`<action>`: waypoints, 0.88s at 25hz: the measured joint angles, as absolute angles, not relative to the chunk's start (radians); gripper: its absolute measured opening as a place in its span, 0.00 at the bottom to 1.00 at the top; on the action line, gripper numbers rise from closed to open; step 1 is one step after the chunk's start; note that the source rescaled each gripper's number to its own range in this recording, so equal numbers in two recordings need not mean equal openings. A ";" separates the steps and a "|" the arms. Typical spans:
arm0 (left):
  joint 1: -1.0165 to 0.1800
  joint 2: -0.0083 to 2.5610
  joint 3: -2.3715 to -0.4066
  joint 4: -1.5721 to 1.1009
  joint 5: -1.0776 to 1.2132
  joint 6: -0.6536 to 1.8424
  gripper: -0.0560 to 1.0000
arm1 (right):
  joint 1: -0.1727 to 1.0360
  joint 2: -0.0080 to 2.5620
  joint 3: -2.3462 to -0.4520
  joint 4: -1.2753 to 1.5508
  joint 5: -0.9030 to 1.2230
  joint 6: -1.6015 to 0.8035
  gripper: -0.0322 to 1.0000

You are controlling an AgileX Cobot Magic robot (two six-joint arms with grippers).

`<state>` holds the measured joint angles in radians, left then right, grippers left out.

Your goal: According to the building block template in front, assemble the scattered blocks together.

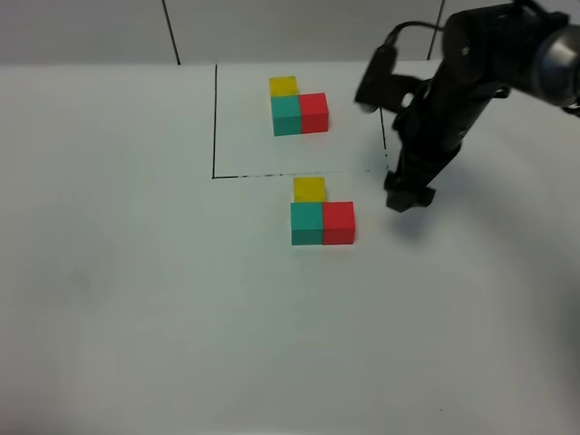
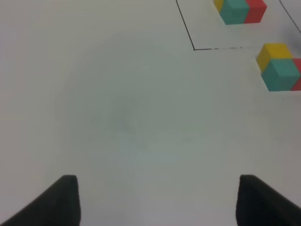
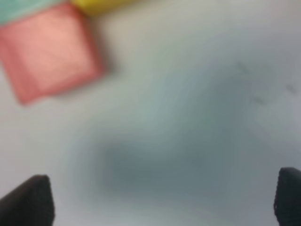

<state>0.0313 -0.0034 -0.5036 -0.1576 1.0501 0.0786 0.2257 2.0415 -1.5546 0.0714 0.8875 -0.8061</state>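
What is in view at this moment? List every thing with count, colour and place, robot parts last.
building block template: one L-shaped cluster, yellow, teal-green and red, inside the black drawn frame at the far side of the table.
scattered blocks: three cubes, yellow, teal-green, red, joined in the same L just outside the frame's near line.
black drawn frame: one, thin black lines.
table: one, white.
right claw: one, black, open and empty, right of the red cube.
left claw: one, black, open, over bare table.

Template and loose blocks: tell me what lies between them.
Only bare table and the frame's black line separate the template from the blocks, seen from the high view.
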 joint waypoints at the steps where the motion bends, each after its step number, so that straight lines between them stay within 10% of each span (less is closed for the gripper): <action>1: 0.031 -0.003 -0.504 -0.158 1.050 0.079 0.62 | 0.185 2.038 -1.555 0.083 0.887 -0.769 0.89; 8: 0.031 -0.003 -0.504 -0.158 1.050 0.079 0.62 | -0.084 1.962 -1.351 0.186 0.790 -0.626 0.88; 22: 0.031 -0.003 -0.504 -0.158 1.050 0.079 0.62 | -0.145 1.458 -0.998 0.233 0.639 -0.554 0.88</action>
<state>0.0313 -0.0034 -0.5036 -0.1576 1.0501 0.0786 -0.1446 1.4583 -0.9976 0.2332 0.6387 -0.5542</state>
